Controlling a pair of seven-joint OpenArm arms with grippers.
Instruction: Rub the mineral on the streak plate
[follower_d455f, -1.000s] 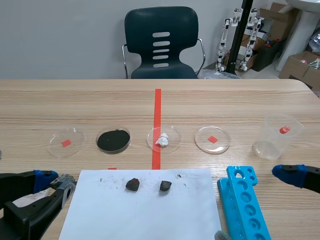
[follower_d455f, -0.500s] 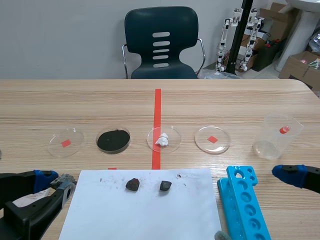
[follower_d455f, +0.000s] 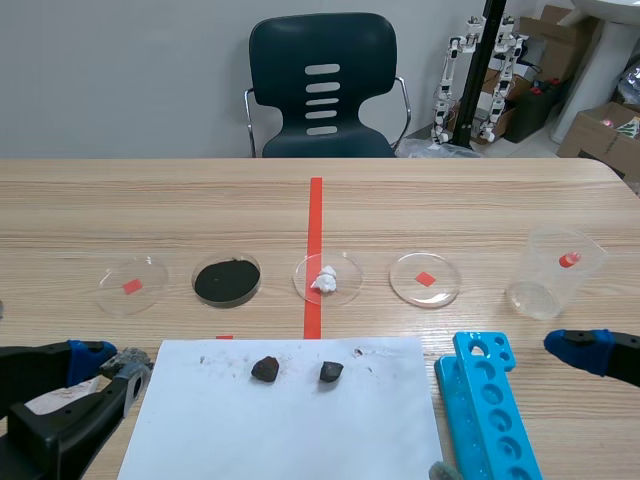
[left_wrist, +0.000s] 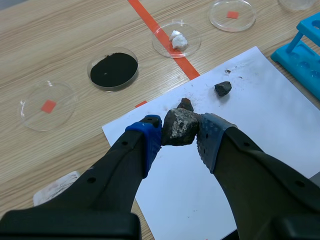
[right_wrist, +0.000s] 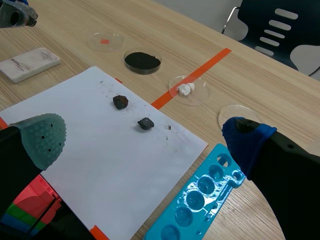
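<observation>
My left gripper (left_wrist: 179, 135) is shut on a dark grey mineral chunk (left_wrist: 180, 126), held well above the table, off the left edge of the white paper (left_wrist: 250, 115). In the scene view this gripper (follower_d455f: 108, 366) sits low at the table's left. The white streak plate (right_wrist: 30, 64) lies on the wood left of the paper, also visible beside my left arm (left_wrist: 55, 187). Two more dark minerals (follower_d455f: 265, 369) (follower_d455f: 331, 372) rest on the paper's far part. My right gripper (right_wrist: 142, 137) stands open near the blue tube rack, past the paper's right edge, holding nothing.
Beyond the paper stand a row of petri dishes: one with a red chip (follower_d455f: 132, 284), one with black powder (follower_d455f: 227, 280), one with white lumps (follower_d455f: 327, 278), another red chip (follower_d455f: 425, 279). A plastic beaker (follower_d455f: 555, 272) and blue tube rack (follower_d455f: 488, 410) sit right.
</observation>
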